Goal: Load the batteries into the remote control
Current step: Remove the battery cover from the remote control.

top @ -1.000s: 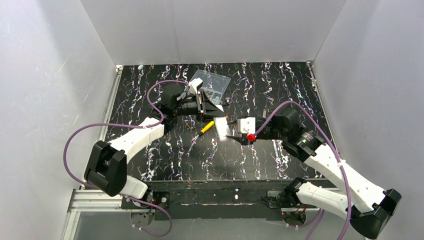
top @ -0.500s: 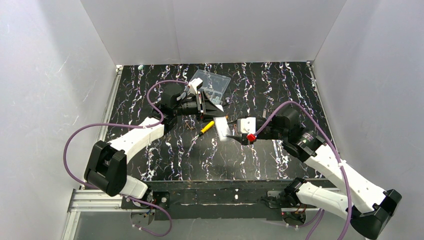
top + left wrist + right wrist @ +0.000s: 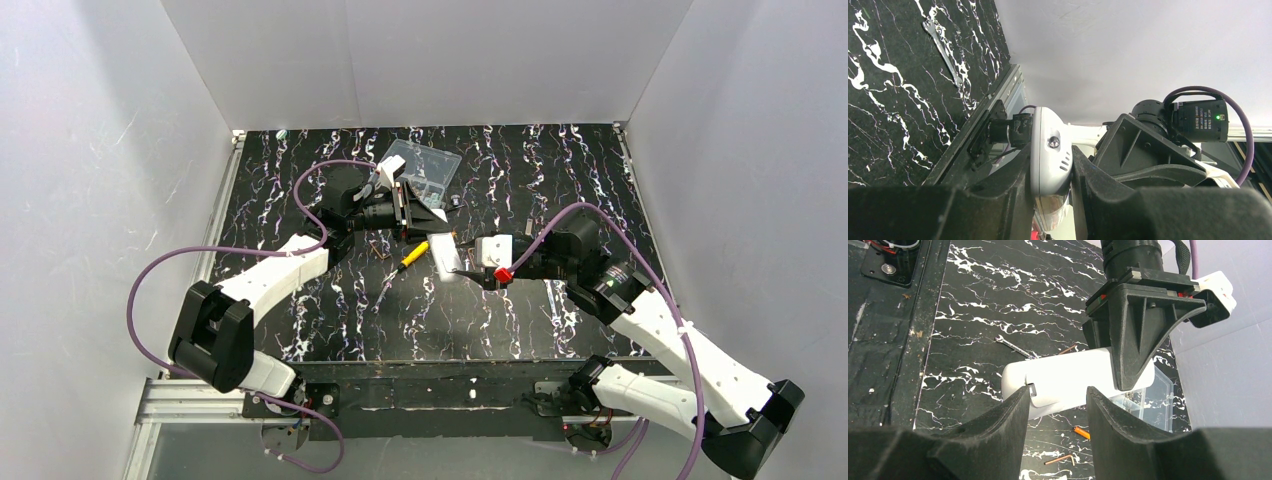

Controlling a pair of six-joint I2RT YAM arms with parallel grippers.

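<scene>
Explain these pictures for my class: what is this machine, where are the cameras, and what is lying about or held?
Two robot arms are bolted at the near edge of a black marbled table. One picture looks down from above; the others come from a camera on each wrist. The left tool is shut on the white remote control, held off the table. The right tool stands open before it, holding nothing. On the table lie a yellow-handled screwdriver, a metal wrench and a clear plastic box.
</scene>
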